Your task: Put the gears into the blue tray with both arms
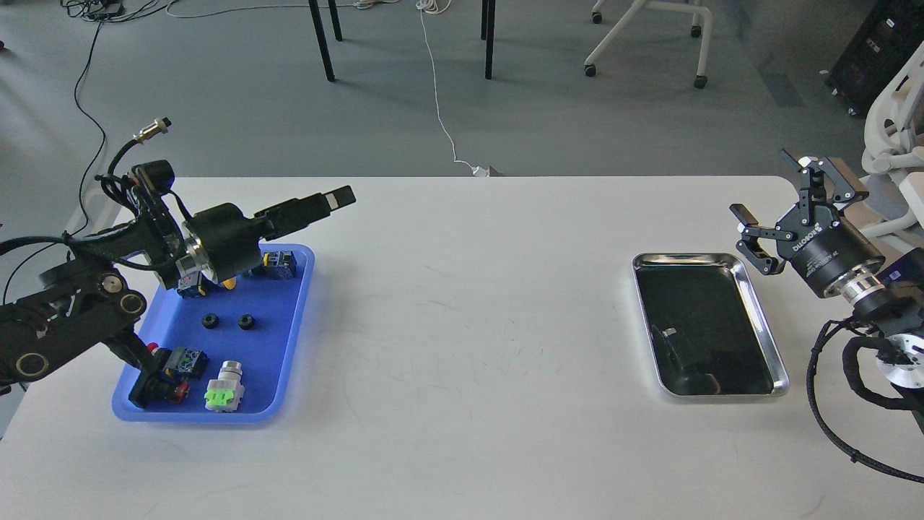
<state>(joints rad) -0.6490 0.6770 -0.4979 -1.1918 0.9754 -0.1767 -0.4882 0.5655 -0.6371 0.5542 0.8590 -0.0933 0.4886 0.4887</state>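
Head view had the blue tray (289,347) at the left end of the white table (462,325), its near-left corner close to the table's left edge. Two gears (210,321) (246,321) lay side by side but apart on bare tray floor near the middle. Push-button switches sat around them: one green and grey (224,390) and a dark one with red (162,375) at the near end, another (280,264) at the far end. Left gripper (328,201) pointed right above the tray's far end, seen side-on; its fingers looked pressed together, nothing between them. Left arm covered the tray's far-left corner and part of a yellow-capped switch (229,283) there.

Wide bare tabletop ran between the blue tray and the steel tray (761,325) at right. Right gripper (794,209) hung over the table's far right edge, just beyond the steel tray, fingers spread wide and holding nothing. Right arm was cut off by the frame's right side. Steel tray bottom was dark and mirror-like, contents hard to make out.
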